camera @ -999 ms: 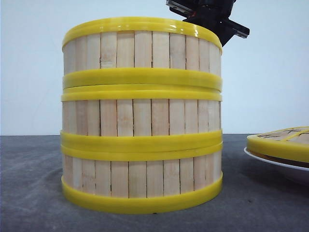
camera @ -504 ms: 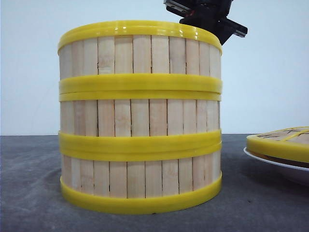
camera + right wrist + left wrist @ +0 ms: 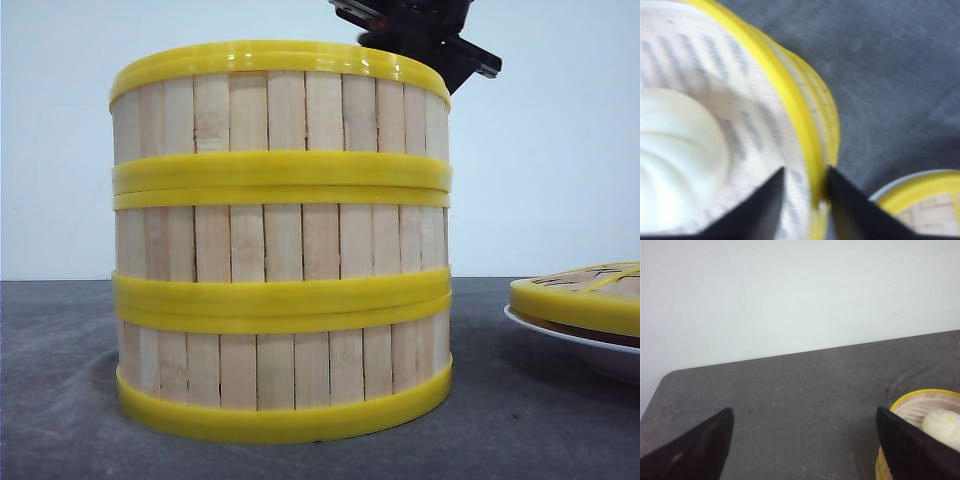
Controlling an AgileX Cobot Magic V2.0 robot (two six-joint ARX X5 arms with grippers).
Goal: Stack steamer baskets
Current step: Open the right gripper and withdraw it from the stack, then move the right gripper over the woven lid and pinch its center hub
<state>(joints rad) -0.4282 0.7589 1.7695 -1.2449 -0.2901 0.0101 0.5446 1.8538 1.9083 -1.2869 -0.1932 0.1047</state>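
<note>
Right hand pinched on top steamer basket rim — left hand wide apart, empty.

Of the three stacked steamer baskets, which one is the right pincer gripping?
The top basket: the right pincer straddles its yellow rim, one finger inside, one outside. The middle basket and bottom basket sit beneath, untouched.
</note>
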